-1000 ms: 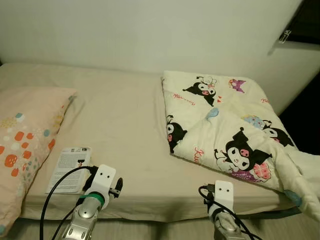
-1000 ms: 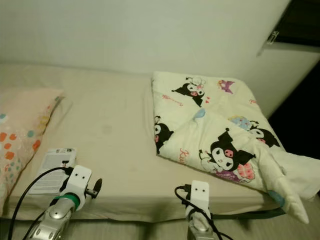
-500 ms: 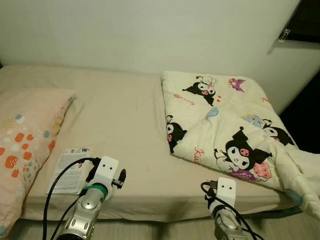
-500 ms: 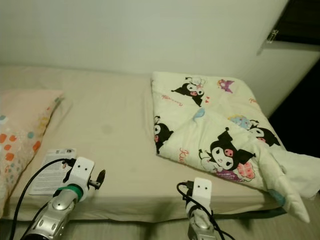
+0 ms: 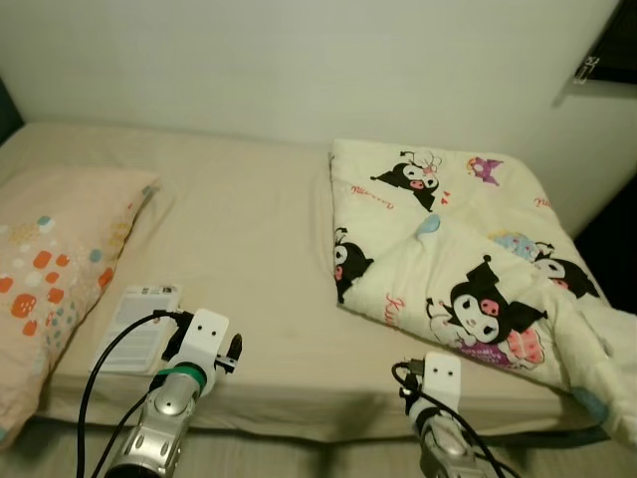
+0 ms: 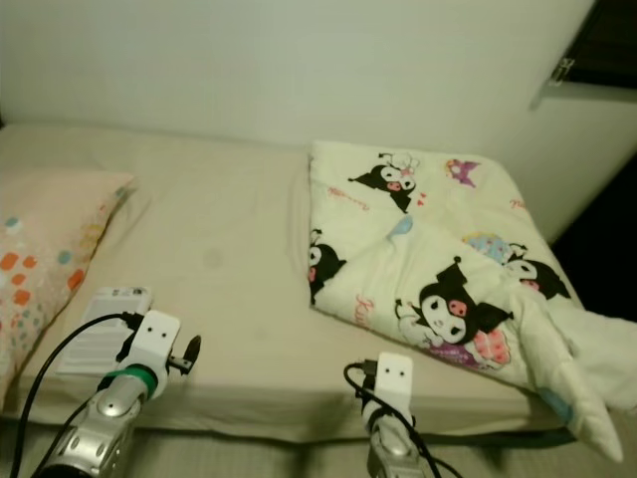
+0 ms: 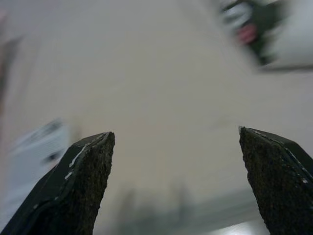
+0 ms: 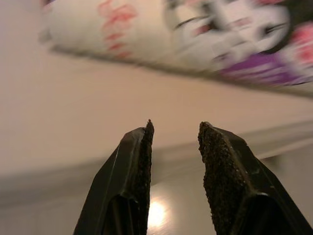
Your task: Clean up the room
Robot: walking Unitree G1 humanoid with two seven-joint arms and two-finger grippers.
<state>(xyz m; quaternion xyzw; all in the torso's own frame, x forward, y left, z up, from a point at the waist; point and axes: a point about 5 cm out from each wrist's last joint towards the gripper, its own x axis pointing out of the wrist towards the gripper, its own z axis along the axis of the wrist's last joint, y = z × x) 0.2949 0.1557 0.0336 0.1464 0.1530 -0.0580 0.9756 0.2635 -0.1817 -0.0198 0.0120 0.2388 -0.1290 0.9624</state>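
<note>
A white booklet (image 5: pixel 139 327) lies flat at the bed's (image 5: pixel 249 229) front edge, beside the pillow (image 5: pixel 50 269). The left gripper (image 7: pixel 176 186) hovers just by it, jaws wide apart; the right gripper (image 8: pixel 173 161), jaws slightly apart and empty, hangs at the front edge below the folded blanket (image 5: pixel 448 259). The booklet looks light, thin and bendable; pinching its free front edge seems best.

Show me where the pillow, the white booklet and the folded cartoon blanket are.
Peach pillow with orange dots (image 5: pixel 55 249), left eye view, middle of its top.
White printed booklet (image 5: pixel 139 319), left eye view, middle of its cover.
Cream folded cartoon blanket (image 5: pixel 448 239), left eye view, middle of its top fold.
</note>
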